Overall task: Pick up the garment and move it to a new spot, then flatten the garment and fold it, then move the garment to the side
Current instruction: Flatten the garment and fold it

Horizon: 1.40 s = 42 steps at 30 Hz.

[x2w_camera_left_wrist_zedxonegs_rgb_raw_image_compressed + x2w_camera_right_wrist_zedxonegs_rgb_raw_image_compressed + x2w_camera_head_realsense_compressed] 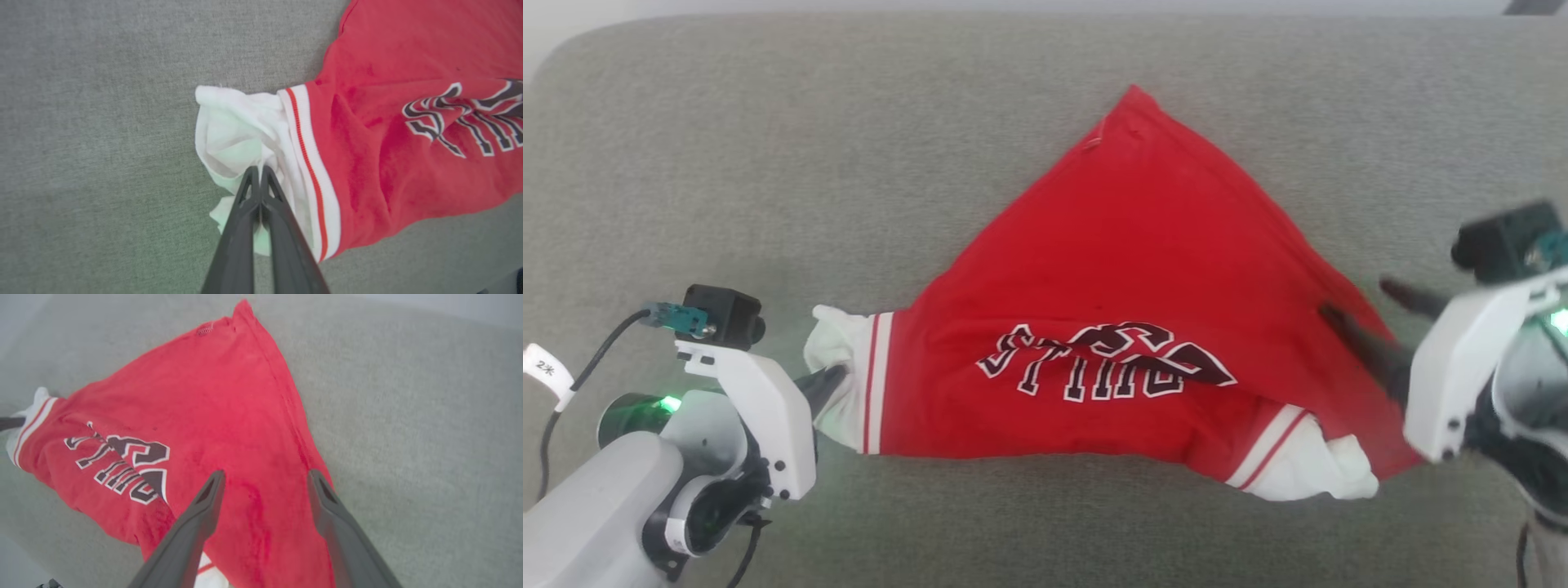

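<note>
Grey woven cloth covers the surface [686,204], and at its near side the two arms flank the garment [1127,269]. The left pincer [837,377] is pressed together, pinching the bunched white sleeve [229,130] just outside its striped trim. That looks like an anchor to me, one corner pinned so the rest can be pulled out against it.

The right pincer [1356,300] is spread wide and grips nothing. It hangs at the garment's red right edge, one finger over the cloth and one about on the hem line. Whether the tips touch the fabric I cannot tell. Just nearer than it, the other sleeve [1307,465] lies crumpled and on top of the body, and it will need freeing before anything lies flat.

Further in, the lettering [1107,363] is creased across a fold, so the chest is doubled over. Beyond that the red cloth narrows to a single peak [1131,94] pointing away from the robot. It's a lopsided triangle, not yet spread.

Bare room lies all round it: wide to the left, a good stretch beyond the peak before the surface's rounded back edge, and less on the right, where the arm crowds in.
</note>
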Tool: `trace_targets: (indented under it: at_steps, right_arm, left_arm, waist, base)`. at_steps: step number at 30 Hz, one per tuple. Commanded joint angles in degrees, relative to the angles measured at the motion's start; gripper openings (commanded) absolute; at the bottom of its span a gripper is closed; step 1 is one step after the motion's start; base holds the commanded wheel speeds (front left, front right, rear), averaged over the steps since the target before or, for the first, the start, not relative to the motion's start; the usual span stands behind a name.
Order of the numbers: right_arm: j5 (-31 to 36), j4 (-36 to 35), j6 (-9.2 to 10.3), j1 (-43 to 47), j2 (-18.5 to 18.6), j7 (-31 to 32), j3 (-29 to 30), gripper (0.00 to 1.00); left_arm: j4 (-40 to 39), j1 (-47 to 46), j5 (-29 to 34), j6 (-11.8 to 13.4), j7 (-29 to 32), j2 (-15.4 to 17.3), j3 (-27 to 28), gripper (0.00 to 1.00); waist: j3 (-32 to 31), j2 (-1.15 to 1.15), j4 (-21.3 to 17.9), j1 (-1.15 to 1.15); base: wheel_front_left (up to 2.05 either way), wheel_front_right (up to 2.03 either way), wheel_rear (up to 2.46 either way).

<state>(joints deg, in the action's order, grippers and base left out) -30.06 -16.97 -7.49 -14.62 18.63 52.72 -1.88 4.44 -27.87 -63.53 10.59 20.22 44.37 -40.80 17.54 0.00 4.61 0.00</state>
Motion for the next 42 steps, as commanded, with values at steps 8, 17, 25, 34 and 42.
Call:
trace_targets:
  at_steps: [8, 17, 25, 34, 42]
  right_arm:
    - [0.4, 9.8, 0.0, -14.8, 2.3, -8.8, -7.1, 1.0]
    - [-1.4, 31.7, 0.0, -34.3, 6.6, -17.9, -17.6, 1.0]
    - [-4.5, 50.7, 0.0, -45.9, 7.8, -15.0, -26.6, 1.0]
    - [-11.2, 64.2, -0.02, -45.9, 7.7, 1.2, -37.4, 0.78]
    - [-14.5, 63.6, 0.02, -49.0, 9.2, 2.2, -40.3, 0.0]
  left_arm:
    - [1.0, -2.7, 1.1, -1.6, -0.5, -2.8, -1.0, 0.0]
    - [3.8, -7.0, 2.3, -4.3, -1.1, -7.4, -2.6, 0.0]
    - [7.6, -10.0, 3.0, -7.4, -2.0, -11.9, -4.3, 0.0]
    - [12.0, -11.2, 2.7, -9.7, -3.2, -14.8, -5.0, 0.0]
    - [14.6, -12.7, 2.4, -10.6, -3.5, -15.1, -4.5, 0.0]
  waist:
    - [2.0, 0.0, 4.7, 0.0]
    - [5.5, 0.0, 11.3, 0.0]
    - [8.8, 0.0, 16.7, 0.0]
    - [10.2, 0.0, 19.1, 0.0]
    - [9.7, 0.0, 18.1, 0.0]
  base:
    - [0.0, 0.0, 0.0]
    - [0.0, 0.0, 0.0]
    - [0.0, 0.0, 0.0]
    - [0.0, 0.0, 0.0]
    - [0.0, 0.0, 0.0]
